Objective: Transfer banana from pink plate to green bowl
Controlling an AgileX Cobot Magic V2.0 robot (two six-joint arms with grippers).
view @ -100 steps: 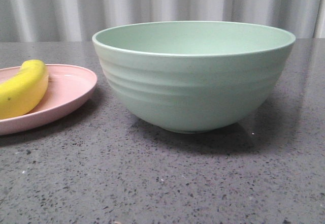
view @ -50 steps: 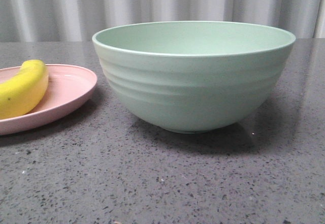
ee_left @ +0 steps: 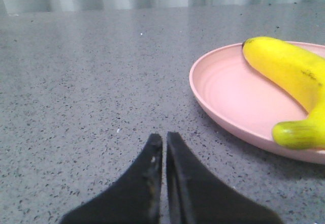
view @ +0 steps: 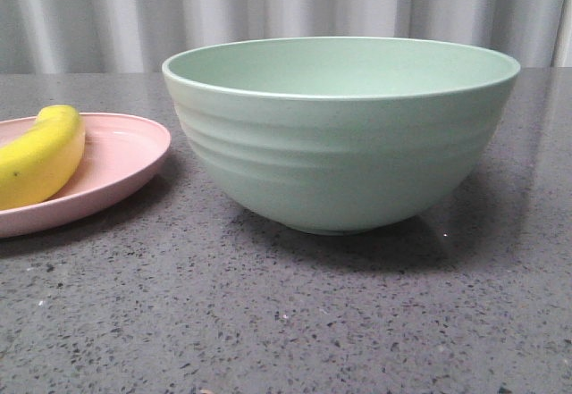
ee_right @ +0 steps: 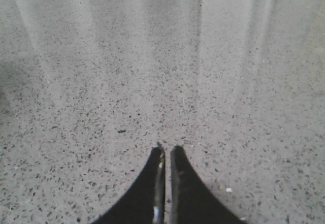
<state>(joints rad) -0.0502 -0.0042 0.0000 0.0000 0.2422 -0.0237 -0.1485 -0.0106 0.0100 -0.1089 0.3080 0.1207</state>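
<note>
The yellow banana point(view: 40, 157) lies on the pale pink plate point(view: 134, 157) at the table's left edge. The mint-green bowl point(view: 344, 144) stands in the middle, to the right of the plate, and looks empty. No gripper shows in the front view. In the left wrist view my left gripper point(ee_left: 164, 137) is shut and empty over bare table, short of the plate point(ee_left: 228, 97) and banana point(ee_left: 289, 76). My right gripper point(ee_right: 166, 149) is shut and empty over bare table; no task thing shows in its view.
The grey speckled tabletop point(view: 286, 322) stretches in front of the bowl and plate. A pale pleated curtain point(view: 286, 10) hangs behind the table's far edge.
</note>
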